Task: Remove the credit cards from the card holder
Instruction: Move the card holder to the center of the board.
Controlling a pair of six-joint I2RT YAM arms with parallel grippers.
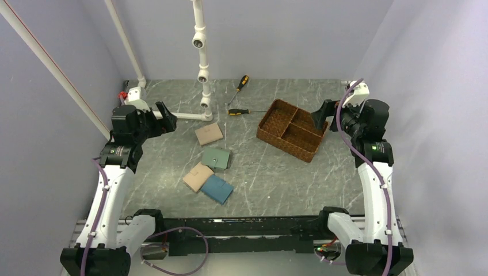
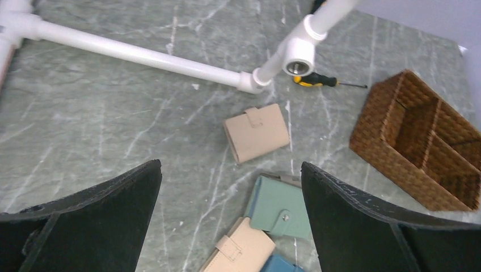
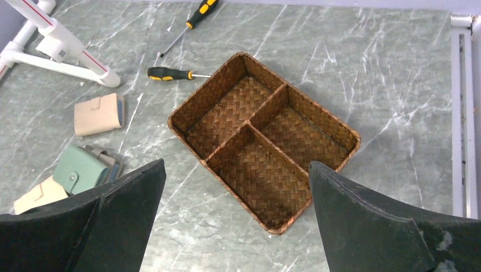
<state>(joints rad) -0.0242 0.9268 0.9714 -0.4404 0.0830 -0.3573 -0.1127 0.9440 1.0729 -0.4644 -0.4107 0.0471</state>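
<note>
Sage-green card holder (image 1: 216, 158) lies shut near the middle of the grey marbled bench (image 1: 259, 184), its small snap tab facing up, and it rests partly on top of a grey-brown wallet (image 3: 110, 158) whose edge peeks out from under its far side. From the left wrist view the card holder (image 2: 281, 207) sits low between the two dark fingers; from the right wrist view it (image 3: 79, 170) shows at the far left edge. Just in front of it a tan wallet (image 1: 197, 176) and a darker blue wallet (image 1: 217, 189) lie side by side, touching. Another tan wallet (image 1: 208, 133) lies apart behind it, close to the foot of a white pipe frame (image 1: 201, 57). To the right stands a brown woven basket (image 1: 282, 145) with three compartments, turned at an angle to the bench edge. Two screwdrivers with black-and-yellow handles lie behind it, one (image 1: 239, 112) just beside the basket's rear corner and one (image 1: 241, 85) further back. The left hand (image 1: 167, 118) hangs above the left side of the bench, well apart from the card holder, its jaws spread wide and grasping nothing. The right hand (image 1: 319, 115) hovers above the basket's right end, likewise released, with nothing between its fingers (image 3: 113, 226).
</note>
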